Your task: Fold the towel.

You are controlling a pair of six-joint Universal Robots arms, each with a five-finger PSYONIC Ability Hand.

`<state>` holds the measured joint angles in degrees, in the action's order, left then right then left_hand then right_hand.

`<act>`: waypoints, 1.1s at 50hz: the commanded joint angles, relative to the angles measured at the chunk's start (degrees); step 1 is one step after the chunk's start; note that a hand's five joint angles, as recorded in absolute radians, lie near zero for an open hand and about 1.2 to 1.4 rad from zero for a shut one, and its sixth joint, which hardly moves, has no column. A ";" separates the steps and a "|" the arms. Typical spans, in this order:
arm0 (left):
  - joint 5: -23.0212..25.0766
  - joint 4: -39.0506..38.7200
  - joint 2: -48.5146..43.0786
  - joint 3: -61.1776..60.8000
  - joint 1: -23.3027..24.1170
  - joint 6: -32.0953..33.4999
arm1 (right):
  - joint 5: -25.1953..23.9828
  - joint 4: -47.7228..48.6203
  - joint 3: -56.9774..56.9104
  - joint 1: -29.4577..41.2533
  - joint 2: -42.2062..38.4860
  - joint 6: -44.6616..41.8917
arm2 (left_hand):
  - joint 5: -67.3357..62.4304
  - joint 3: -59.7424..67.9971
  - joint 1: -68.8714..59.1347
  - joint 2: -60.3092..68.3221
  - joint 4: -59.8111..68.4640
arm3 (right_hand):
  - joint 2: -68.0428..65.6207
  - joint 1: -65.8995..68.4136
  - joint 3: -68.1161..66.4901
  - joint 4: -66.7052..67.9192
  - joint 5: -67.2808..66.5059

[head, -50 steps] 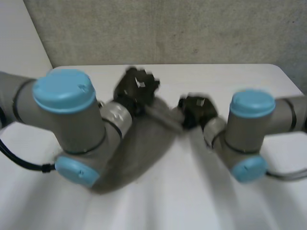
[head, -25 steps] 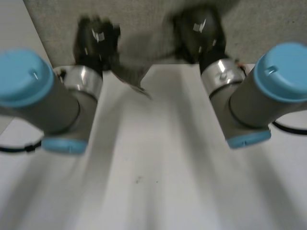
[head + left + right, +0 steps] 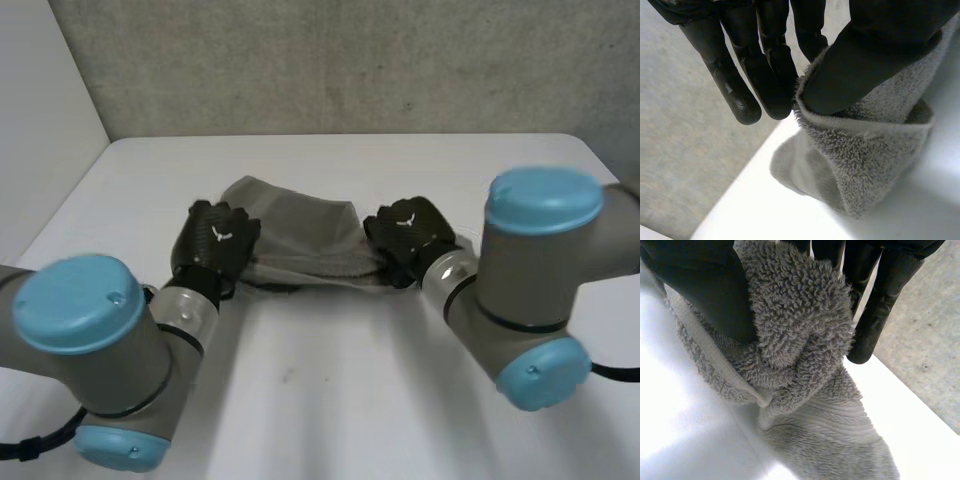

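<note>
Left hand (image 3: 215,240): thumb and fingers pinching one end of the grey towel (image 3: 300,232). Right hand (image 3: 408,232): thumb and fingers closed round the bunched opposite end. Towel: stretched between the two hands, creased, its far part lying on the middle of the white desk (image 3: 350,400).

— How is the left hand (image 3: 215,240) set?
— Its thumb presses toward straight fingers (image 3: 742,82), with the towel (image 3: 860,160) edge pinched between them.
— And the right hand (image 3: 408,232)?
— Much the same, with a bunched fold clamped between thumb and fingers. The left arm (image 3: 95,345) and right arm (image 3: 535,285) reach forward, wrists angled inward.
</note>
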<state>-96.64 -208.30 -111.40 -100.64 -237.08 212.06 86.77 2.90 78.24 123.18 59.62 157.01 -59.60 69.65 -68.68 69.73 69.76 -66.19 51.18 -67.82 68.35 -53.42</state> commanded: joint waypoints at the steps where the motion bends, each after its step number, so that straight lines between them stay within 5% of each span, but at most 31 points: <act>1: 0.05 6.50 12.09 0.71 -0.14 0.02 | -0.38 -13.89 -2.30 -0.92 9.19 -3.02 | -10.40 10.35 -11.32 10.27 10.24 | -13.81 28.82 -12.18 11.65 -16.58; 14: 0.49 25.57 19.82 8.53 -0.40 0.29 | -0.82 -27.78 -7.49 -3.03 15.52 -14.10 | -10.40 10.35 -11.32 10.27 10.24 | -13.81 28.82 -12.18 11.65 -16.58; 26: 0.49 30.06 -4.49 18.79 -4.09 0.37 | 0.15 -27.16 -12.31 -2.68 -3.70 -14.36 | -10.40 10.35 -11.32 10.27 10.24 | -13.81 28.82 -12.18 11.65 -16.58; 33: 0.49 29.61 -12.43 37.18 -4.27 0.02 | 7.18 -15.65 -26.74 -2.41 -7.59 -12.87 | -10.40 10.35 -11.32 10.27 10.24 | -13.81 28.82 -12.18 11.65 -16.58; 38: 0.22 22.32 -12.61 52.56 -4.27 -1.30 | 10.87 16.08 -27.90 -2.50 -0.94 -7.69 | -10.40 10.35 -11.32 10.27 10.24 | -13.81 28.82 -12.18 11.65 -16.58; 42: 0.05 6.37 -8.76 53.80 -4.36 -4.54 | 10.61 25.98 -23.34 -2.42 2.41 -7.68 | -10.40 10.35 -11.32 10.27 10.24 | -13.81 28.82 -12.18 11.65 -16.58; 55: 1.63 1.49 -1.89 24.61 -4.53 -7.54 | 8.06 10.46 -13.38 -2.85 1.81 -6.54 | -10.40 10.35 -11.32 10.27 10.24 | -13.81 28.82 -12.18 11.65 -16.58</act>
<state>-96.04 -206.74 -114.95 -61.10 -241.57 204.54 95.98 22.26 61.10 120.64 62.91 150.22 -59.66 69.70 -68.89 69.78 69.77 -66.19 51.18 -67.83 68.35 -54.06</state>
